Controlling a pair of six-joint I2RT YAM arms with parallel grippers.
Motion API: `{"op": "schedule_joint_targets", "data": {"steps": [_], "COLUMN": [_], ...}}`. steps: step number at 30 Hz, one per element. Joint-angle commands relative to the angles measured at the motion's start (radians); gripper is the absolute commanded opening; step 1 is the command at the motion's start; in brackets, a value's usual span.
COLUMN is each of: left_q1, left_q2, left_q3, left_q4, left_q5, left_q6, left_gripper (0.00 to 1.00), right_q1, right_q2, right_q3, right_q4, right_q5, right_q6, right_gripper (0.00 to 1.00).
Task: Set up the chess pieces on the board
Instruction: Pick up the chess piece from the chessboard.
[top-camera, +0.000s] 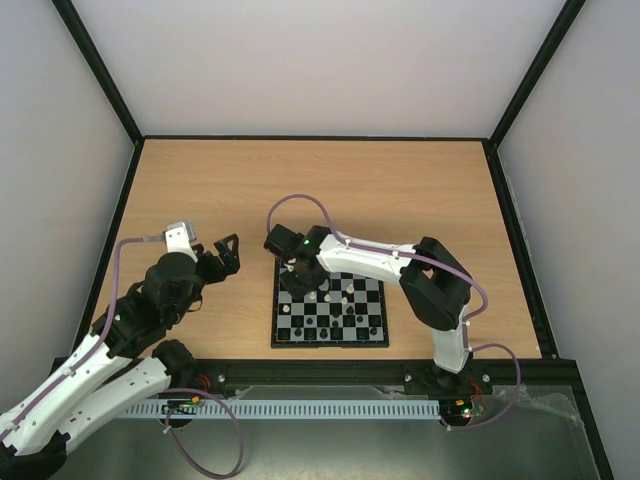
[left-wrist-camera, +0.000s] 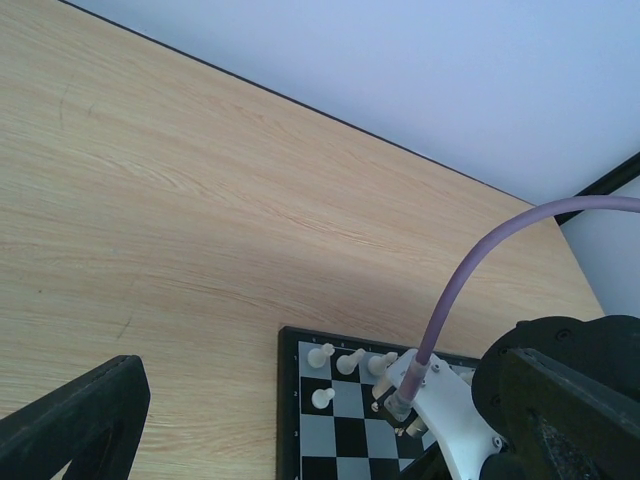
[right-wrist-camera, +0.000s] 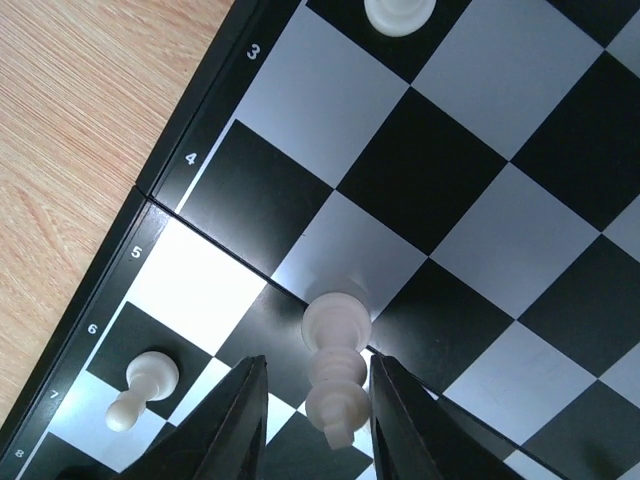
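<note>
**Now: right hand (right-wrist-camera: 318, 365) straddles a white piece (right-wrist-camera: 335, 345) on the board (right-wrist-camera: 190, 125)**

Your right hand hangs low over the board's far left part, near the numbered edge. Its fingers (right-wrist-camera: 240, 420) stand either side of a tall white piece that sits upright just beside the board's fold line. One finger is at the piece's side, but you can see a gap between the other finger and the piece, so the hand is not clamped on it. A white pawn (right-wrist-camera: 145, 385) stands close by in the edge column, apart from the fingers.

Your left hand (top-camera: 225, 252) is spread wide and holds nothing. It hovers over bare desk (top-camera: 400, 190) to the left of the board, well apart from it.

The board lies on the desk near the arms' bases, in front of the right arm. Black and white pieces (top-camera: 350, 310) are scattered across its squares.
</note>
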Motion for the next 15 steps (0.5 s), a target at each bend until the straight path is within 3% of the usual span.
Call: {"op": "schedule_joint_targets", "data": {"steps": [1,15], "left_q1": [0.006,0.006], "left_q2": [0.009,0.025], "left_q3": [-0.013,-0.022], "left_q4": [0.005,0.022], "left_q5": [-0.028,-0.025], "left_q6": [0.010,0.018], "left_gripper": [0.99,0.99], "right_q1": [-0.004,-0.013], "right_q2": [0.025,0.016], "right_q3": [0.031,0.049], "right_q4": [-0.034,-0.042], "right_q5": [0.010,0.026], "right_q6": [-0.015,-0.013], "right_gripper": [0.28,0.17]}}
